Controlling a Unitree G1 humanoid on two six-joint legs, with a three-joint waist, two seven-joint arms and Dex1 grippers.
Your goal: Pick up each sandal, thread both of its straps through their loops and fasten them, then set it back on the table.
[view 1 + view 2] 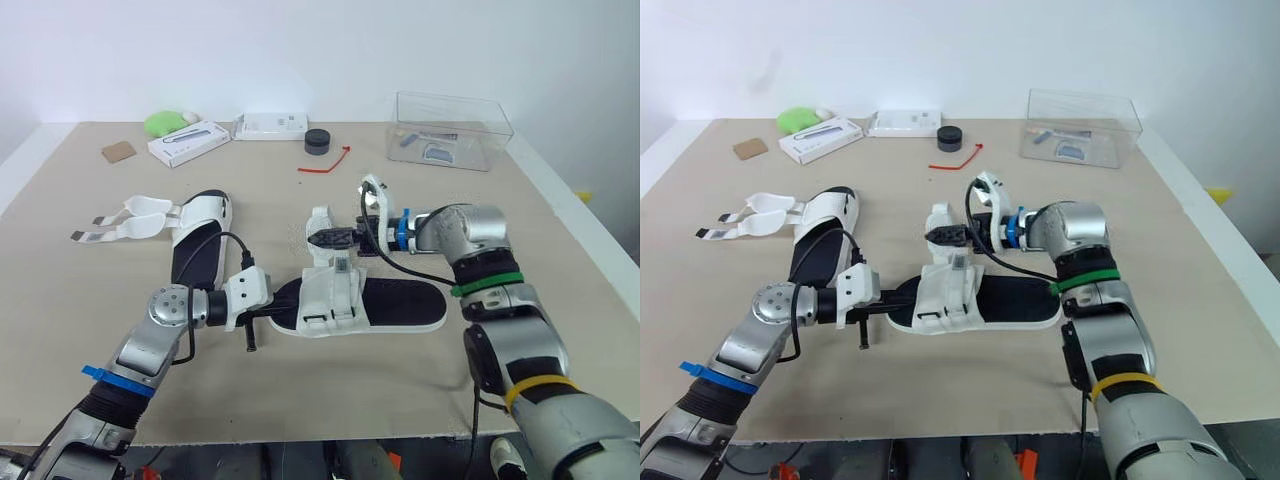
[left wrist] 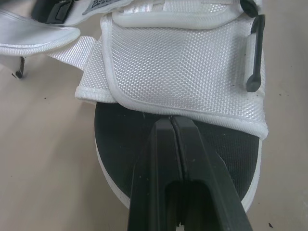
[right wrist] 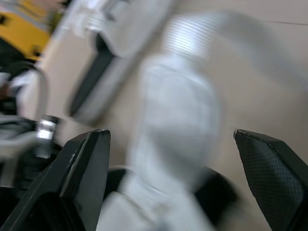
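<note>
One sandal (image 1: 395,303), black-soled with white straps, lies across the middle of the table. My left gripper (image 1: 272,314) is at its left end. In the left wrist view its fingers (image 2: 163,144) are shut together, tips resting on the black insole (image 2: 120,139) just under the wide mesh strap (image 2: 183,62). My right gripper (image 1: 335,238) hovers behind this sandal by its rear strap (image 1: 322,220). Its fingers stand open, with a blurred white strap (image 3: 178,110) between them. The second sandal (image 1: 200,240) lies to the left, its straps (image 1: 125,220) spread out flat.
A clear plastic box (image 1: 452,130) stands at the back right. Along the back edge sit a black round cap (image 1: 317,141), a red tie (image 1: 325,163), two white boxes (image 1: 188,142) (image 1: 270,125), a green object (image 1: 165,123) and a brown card (image 1: 118,151).
</note>
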